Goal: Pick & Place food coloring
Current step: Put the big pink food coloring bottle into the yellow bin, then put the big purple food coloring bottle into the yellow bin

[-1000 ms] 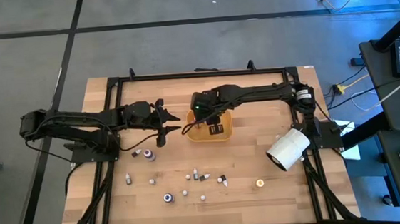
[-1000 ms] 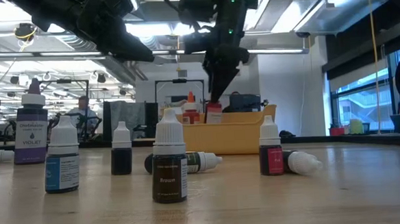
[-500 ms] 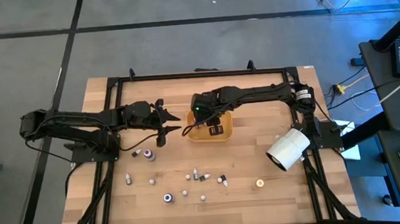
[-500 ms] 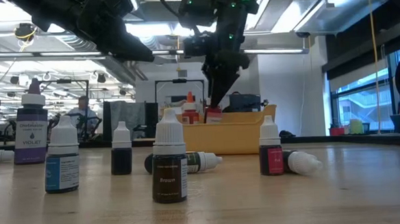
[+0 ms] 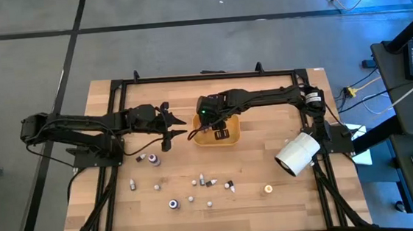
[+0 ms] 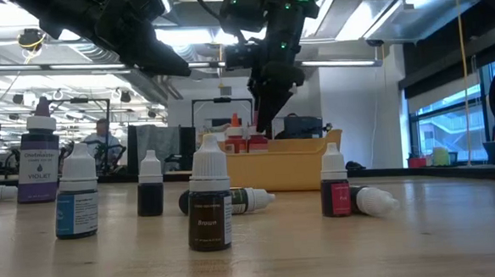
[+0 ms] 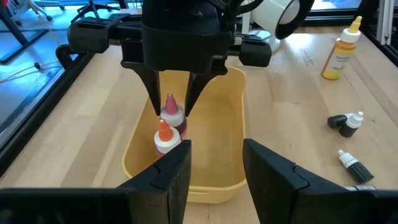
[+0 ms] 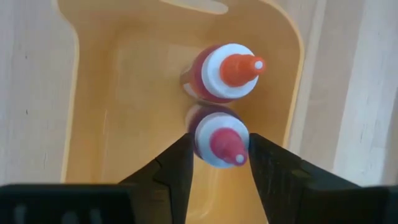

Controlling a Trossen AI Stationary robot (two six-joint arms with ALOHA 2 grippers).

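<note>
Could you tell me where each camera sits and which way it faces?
High view: above the table, looking straight down; both arms, orange tray.
Low view: at tabletop height, looking level across standing bottles; arms enter from above.
Left wrist view: behind the open left hand, facing the tray and the right hand.
Right wrist view: looking down into the tray at the pink-capped bottle between its fingers.
Shared: both wrist views show that bottle beside the orange-capped bottle.

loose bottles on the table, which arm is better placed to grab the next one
Left. The left gripper hangs open and empty beside the tray, nearer the violet bottle. The right gripper is inside the tray, fingers around the pink-capped bottle.
</note>
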